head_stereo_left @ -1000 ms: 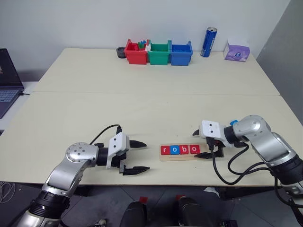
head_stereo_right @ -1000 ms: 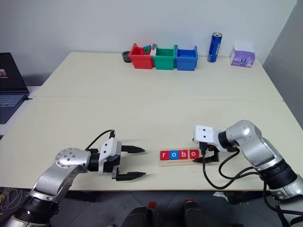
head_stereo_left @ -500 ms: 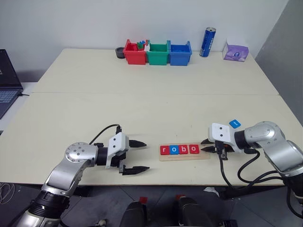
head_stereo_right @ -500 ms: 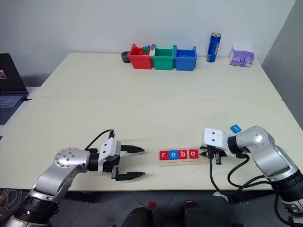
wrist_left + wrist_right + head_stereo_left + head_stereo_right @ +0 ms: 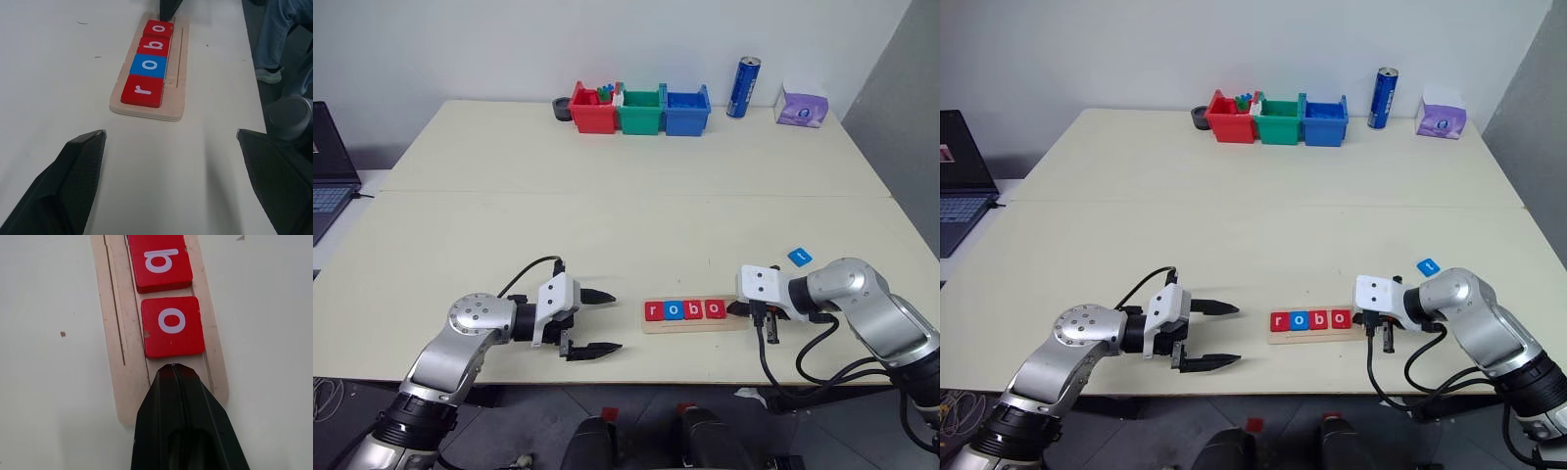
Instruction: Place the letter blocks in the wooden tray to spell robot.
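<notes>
Bare desk lies open between the wooden tray near the front edge and the bins at the back edge. The right gripper, fingers together, blocks the tray's empty right end.

At the far edge of the counter stand red, green and blue bins, a blue can and a purple tissue pack. A laptop sits left.
</notes>
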`<action>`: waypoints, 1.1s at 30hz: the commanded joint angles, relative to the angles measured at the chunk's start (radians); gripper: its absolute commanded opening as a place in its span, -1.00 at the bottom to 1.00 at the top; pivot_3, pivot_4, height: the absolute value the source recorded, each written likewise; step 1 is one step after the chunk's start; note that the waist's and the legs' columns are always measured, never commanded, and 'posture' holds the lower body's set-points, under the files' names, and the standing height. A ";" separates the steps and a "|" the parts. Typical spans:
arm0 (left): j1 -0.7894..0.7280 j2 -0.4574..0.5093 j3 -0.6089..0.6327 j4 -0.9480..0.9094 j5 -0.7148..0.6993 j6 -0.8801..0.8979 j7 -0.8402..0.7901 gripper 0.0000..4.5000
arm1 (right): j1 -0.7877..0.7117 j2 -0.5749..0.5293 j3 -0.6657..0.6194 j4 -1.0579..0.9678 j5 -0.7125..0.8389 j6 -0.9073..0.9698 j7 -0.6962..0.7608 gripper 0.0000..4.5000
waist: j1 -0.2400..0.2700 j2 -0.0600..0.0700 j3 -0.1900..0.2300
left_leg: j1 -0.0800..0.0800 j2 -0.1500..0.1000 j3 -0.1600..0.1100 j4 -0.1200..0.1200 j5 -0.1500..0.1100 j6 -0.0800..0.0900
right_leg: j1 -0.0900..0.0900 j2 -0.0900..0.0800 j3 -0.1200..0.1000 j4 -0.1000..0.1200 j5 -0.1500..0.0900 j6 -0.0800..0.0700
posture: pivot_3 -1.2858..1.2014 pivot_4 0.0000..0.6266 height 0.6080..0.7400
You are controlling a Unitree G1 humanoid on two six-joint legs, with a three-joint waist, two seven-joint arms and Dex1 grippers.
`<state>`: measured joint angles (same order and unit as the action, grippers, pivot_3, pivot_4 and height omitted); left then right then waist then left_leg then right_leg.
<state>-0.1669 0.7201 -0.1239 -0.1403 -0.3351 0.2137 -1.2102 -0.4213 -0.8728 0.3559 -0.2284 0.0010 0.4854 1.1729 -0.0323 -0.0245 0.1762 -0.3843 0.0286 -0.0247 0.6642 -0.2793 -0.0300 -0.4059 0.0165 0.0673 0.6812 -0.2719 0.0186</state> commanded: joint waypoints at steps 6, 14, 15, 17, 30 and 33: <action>0.009 -0.003 0.013 -0.014 -0.006 -0.022 0.004 1.00 | -0.026 0.034 0.016 -0.034 0.005 0.005 0.013 -0.99 | 0.000 0.000 0.000 | 0.000 0.000 0.000 0.000 0.000 0.000 | 0.000 0.000 0.000 0.000 0.000 0.000 | 0.03 -0.52 1.00; 0.006 -0.006 0.011 -0.002 -0.003 -0.032 0.003 1.00 | -0.037 0.021 -0.005 -0.030 0.004 0.009 0.011 -0.99 | 0.000 0.000 0.000 | 0.000 0.000 0.000 0.000 0.000 0.000 | 0.000 0.000 0.000 0.000 0.000 0.000 | 0.03 -0.52 1.00; 0.006 -0.006 0.012 -0.001 -0.003 -0.033 0.002 1.00 | -0.043 0.016 -0.022 -0.032 0.016 0.019 0.013 -0.99 | 0.000 0.000 0.000 | 0.000 0.000 0.000 0.000 0.000 0.000 | 0.000 0.000 0.000 0.000 0.000 0.000 | 0.03 -0.52 1.00; 0.007 -0.006 0.013 0.002 -0.002 -0.036 0.001 1.00 | -0.059 0.012 -0.062 -0.030 0.049 0.047 0.015 -0.99 | 0.000 0.000 0.000 | 0.000 0.000 0.000 0.000 0.000 0.000 | 0.000 0.000 0.000 0.000 0.000 0.000 | 0.03 -0.52 1.00; -0.009 -0.010 0.004 -0.005 -0.005 -0.023 0.006 1.00 | -0.104 0.070 -0.039 0.182 -0.034 -0.046 -0.080 -0.99 | 0.000 0.000 0.000 | 0.000 0.000 0.000 0.000 0.000 0.000 | 0.000 0.000 0.000 0.000 0.000 0.000 | 0.03 -0.52 1.00; -0.012 -0.009 0.005 -0.019 -0.008 -0.010 0.009 1.00 | -0.092 0.059 -0.031 0.184 -0.037 -0.056 -0.058 -0.99 | 0.000 0.000 0.000 | 0.000 0.000 0.000 0.000 0.000 0.000 | 0.000 0.000 0.000 0.000 0.000 0.000 | 0.03 -0.52 1.00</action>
<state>-0.1659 0.7116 -0.1241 -0.1238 -0.3334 0.1989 -1.2079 -0.5034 -0.8016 0.3325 -0.0318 -0.0272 0.4479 1.1053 -0.0319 -0.0244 0.1762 -0.3846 0.0283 -0.0244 0.6641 -0.2793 -0.0300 -0.4060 0.0164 0.0670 0.6813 -0.2718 0.0184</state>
